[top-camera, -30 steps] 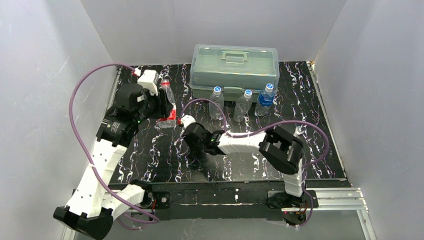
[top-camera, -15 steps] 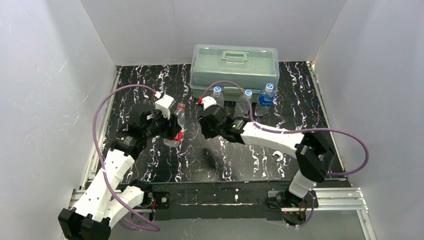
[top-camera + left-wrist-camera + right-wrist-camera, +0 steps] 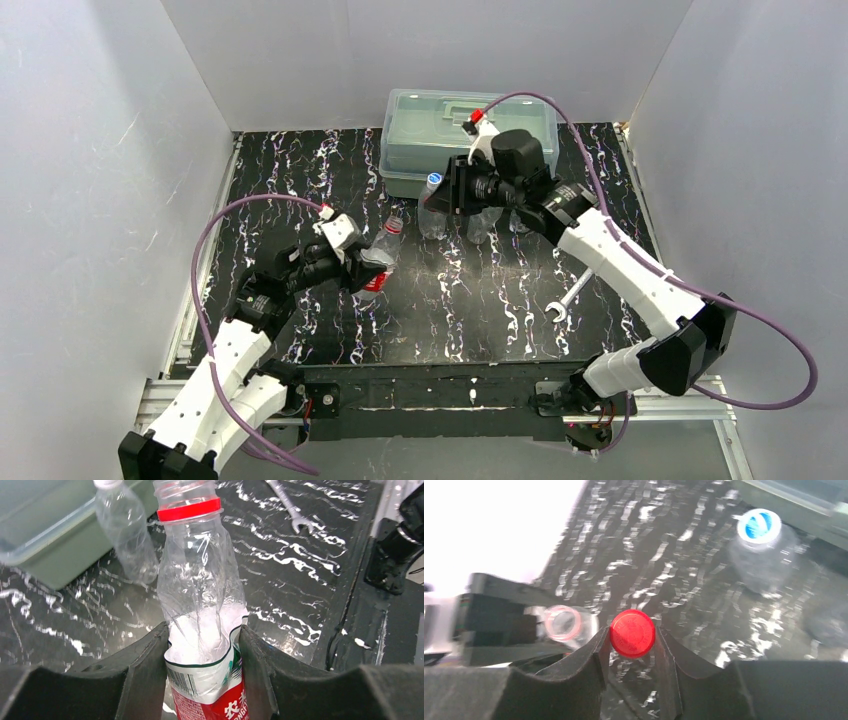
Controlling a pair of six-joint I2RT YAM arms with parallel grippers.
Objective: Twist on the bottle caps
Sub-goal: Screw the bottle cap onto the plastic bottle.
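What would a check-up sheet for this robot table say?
Surface: black marbled table, no spills seen.
Job's things: red-label bottle uncapped; red cap off it; capped bottle stands by the box.
Clutter: silver wrench lying flat; lidded box at the back, closed.
Grippers: left gripper clamps the red-label bottle; right gripper pinches the red cap.
Cables: purple cables loop off both wrists, snagged on nothing.
Surroundings: grey walls on three sides.
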